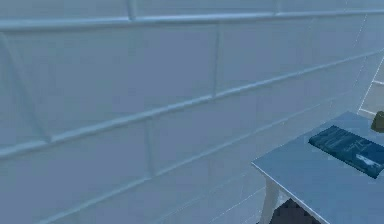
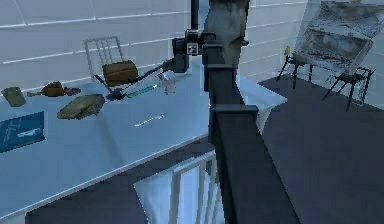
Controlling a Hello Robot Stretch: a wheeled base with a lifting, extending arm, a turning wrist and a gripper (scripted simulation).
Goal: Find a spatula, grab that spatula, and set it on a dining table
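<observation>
My arm (image 2: 240, 150) stretches out over the table (image 2: 80, 150), with my claw (image 2: 152, 79) turned toward the arm side view's left. A thin teal utensil (image 2: 140, 90), perhaps the spatula, lies at its tips. I cannot tell whether I hold anything.

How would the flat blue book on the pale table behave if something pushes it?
The blue book lies flat on the table, so it would probably slide rather than roll or tip. It looks thin with straight edges, so it is likely light and fairly stiff.
</observation>
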